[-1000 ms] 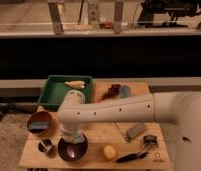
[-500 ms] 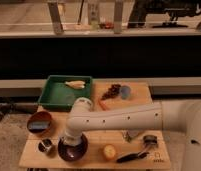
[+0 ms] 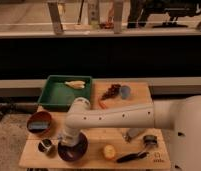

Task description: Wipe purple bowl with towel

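The white arm (image 3: 119,117) reaches in from the right edge and bends at centre-left, with the gripper (image 3: 68,141) pointing down at lower left.

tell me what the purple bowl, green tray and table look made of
Purple bowl: likely glazed ceramic or hard plastic; dark with a slight sheen.
Green tray: probably plastic; even matte colour, raised moulded rim.
Table: looks like wood; light tan, dull finish.
The tool hangs over the bowl's far side.

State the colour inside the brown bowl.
Blue inside the brown bowl, seen in the camera view; the gripper hangs over the purple bowl.
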Controlling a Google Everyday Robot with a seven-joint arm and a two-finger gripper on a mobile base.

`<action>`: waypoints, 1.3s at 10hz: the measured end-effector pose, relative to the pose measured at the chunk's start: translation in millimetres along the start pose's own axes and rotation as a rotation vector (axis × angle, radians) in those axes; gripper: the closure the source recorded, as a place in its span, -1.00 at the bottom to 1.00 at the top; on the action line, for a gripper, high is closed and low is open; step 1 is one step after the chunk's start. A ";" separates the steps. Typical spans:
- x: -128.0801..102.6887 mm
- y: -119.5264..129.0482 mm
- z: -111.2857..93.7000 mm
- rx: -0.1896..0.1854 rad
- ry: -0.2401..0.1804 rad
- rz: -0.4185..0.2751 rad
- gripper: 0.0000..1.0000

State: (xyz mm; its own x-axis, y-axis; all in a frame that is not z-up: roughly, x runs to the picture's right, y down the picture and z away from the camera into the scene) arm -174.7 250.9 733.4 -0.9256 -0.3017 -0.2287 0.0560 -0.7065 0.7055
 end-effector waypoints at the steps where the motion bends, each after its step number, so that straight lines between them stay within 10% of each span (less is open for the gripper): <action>1: 1.0 -2.8 0.8 0.015 0.003 -0.004 1.00; 13: -39.4 -26.8 -3.7 0.047 -0.029 0.007 1.00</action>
State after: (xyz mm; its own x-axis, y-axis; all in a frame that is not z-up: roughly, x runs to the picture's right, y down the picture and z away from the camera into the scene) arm -138.4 279.3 721.0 -0.9358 -0.2874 -0.2043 0.0458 -0.6735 0.7377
